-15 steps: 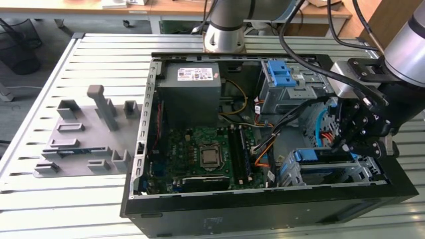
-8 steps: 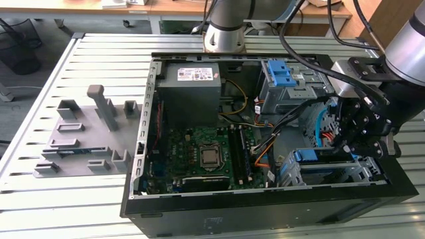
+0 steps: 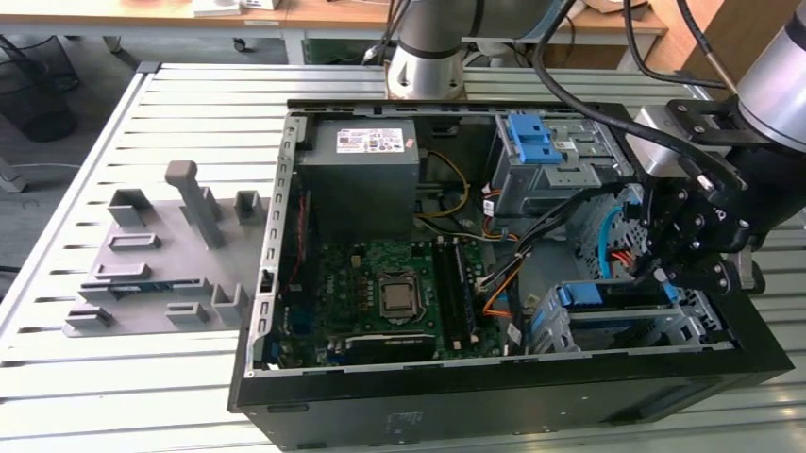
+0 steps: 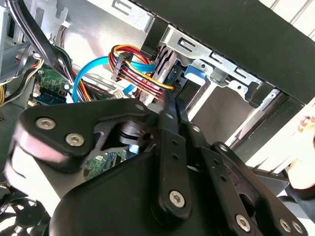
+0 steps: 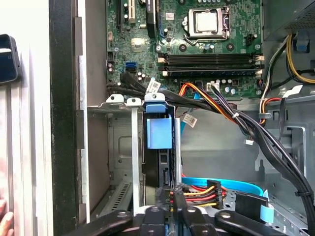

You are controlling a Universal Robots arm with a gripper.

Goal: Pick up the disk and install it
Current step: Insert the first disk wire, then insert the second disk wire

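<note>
An open computer case [image 3: 504, 406] is lying on its side on a slatted grey metal table [image 3: 189, 377]. The table is taking up most of the room that shows. Wooden desks are standing along the far side, and a black mesh bin [image 3: 32, 85] is sitting on the floor at the exterior view's far left. On the table, at the exterior view's left of the case, a grey fixture plate [image 3: 151, 264] with upright holders is lying flat.

Inside the case, the green motherboard [image 3: 377, 293] is lying nearer than the grey power-supply box [image 3: 359, 179]. The disk [image 3: 605, 294] is standing on edge in the metal drive cage [image 3: 629, 330] at the case's near corner, on the exterior view's right. In the first wrist view its blue carrier tab is showing at the cage's mouth [image 5: 160, 132].

The gripper [image 3: 652, 274] is hovering just beside that cage. In both wrist views its jaws are lying pressed close together, pinching nothing, with the tips [image 5: 172, 191] pointing at the disk's edge beside red, yellow and blue cables [image 4: 130, 66].
</note>
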